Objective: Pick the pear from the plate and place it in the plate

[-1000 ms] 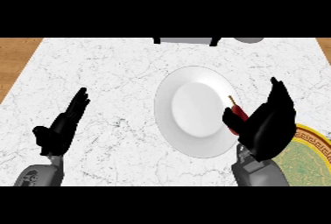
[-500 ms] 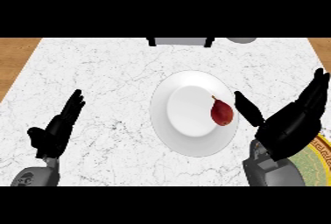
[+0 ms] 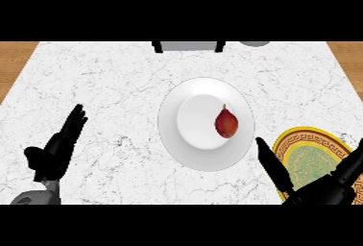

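A dark red pear (image 3: 226, 123) lies on its side on the white plate (image 3: 181, 139) in the middle of the marble counter, stem pointing away from me. Nothing touches it. My right hand (image 3: 322, 187) is open at the lower right, thumb and fingers spread, well clear of the pear and partly over the patterned plate (image 3: 308, 158) with its gold rim and green centre. At the lower left my left hand (image 3: 56, 149) rests open, fingers up, far from both plates.
The white marble counter (image 3: 106, 86) has wooden floor beyond its left and right edges. A dark chair back (image 3: 188, 46) and a grey object (image 3: 253, 43) sit at the far edge.
The right hand let go of the pear onto the white plate and drew back toward the lower right, uncovering the patterned plate. The left hand stayed put.
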Robot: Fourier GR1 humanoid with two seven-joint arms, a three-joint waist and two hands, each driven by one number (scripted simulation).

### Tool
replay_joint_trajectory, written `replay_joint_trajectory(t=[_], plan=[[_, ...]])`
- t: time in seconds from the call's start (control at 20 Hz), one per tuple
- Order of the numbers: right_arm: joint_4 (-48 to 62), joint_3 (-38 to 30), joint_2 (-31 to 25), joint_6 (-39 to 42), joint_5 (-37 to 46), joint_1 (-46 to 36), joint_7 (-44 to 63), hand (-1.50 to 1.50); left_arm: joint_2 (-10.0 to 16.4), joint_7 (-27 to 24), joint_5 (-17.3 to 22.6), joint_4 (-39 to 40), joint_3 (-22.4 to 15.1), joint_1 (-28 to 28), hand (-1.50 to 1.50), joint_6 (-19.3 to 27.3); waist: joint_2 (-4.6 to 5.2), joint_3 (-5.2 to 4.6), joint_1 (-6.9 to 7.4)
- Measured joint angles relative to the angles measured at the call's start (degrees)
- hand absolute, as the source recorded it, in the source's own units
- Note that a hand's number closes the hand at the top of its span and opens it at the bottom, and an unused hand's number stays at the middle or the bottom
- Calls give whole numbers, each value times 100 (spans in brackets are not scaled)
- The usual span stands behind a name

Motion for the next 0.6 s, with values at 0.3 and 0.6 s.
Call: replay_joint_trajectory(t=[0.3, 0.6], plan=[[53, 985, 0, -1264, 230, 1525, 23, -150, 23, -74, -14, -25, 54, 72, 0, -2, 6, -8, -47], [354, 1561, 0, -2239, 547, 2631, 144, -150, -65, 36, -62, -89, 38, 37, 0, 69, 14, -10, -57]])
